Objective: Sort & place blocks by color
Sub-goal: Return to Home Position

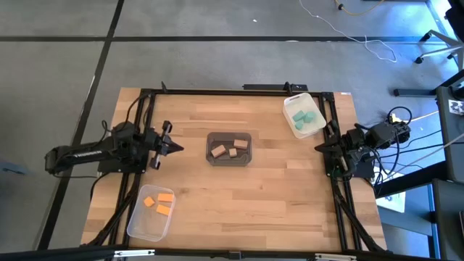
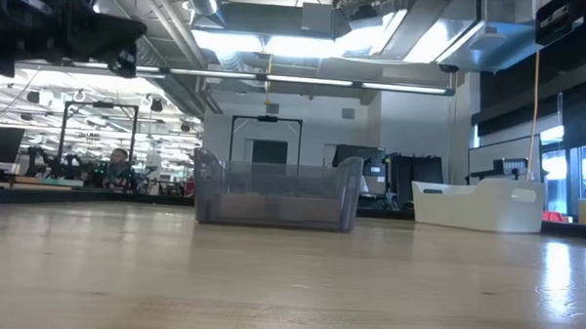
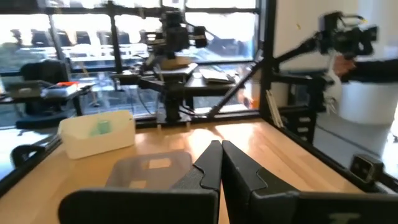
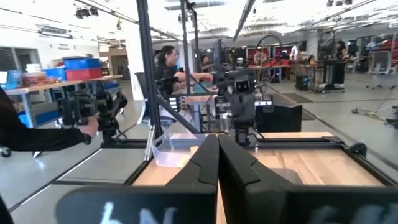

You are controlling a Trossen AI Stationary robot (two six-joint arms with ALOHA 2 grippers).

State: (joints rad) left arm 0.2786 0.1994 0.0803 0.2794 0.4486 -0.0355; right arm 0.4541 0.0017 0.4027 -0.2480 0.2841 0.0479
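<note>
Three tan blocks [image 1: 230, 149] lie in the dark grey bin [image 1: 248, 158] at the table's middle. Teal blocks [image 1: 304, 117] lie in the white bin [image 1: 290, 123] at the far right. Three orange blocks [image 1: 162, 203] lie in the clear bin [image 1: 141, 225] at the near left. My left gripper [image 1: 177, 148] is shut and empty, level, just left of the grey bin and pointing at it [image 3: 149, 168]. My right gripper [image 1: 319, 148] is shut and empty at the table's right edge, pointing left [image 4: 217, 140].
Black frame rails [image 1: 217, 91] run around the tabletop. Bare wood [image 1: 246, 203] lies between the grey bin and the near edge. A person's sleeve and hand [image 4: 43, 134] show beyond the table in the right wrist view. Cables [image 1: 406, 156] trail off to the right.
</note>
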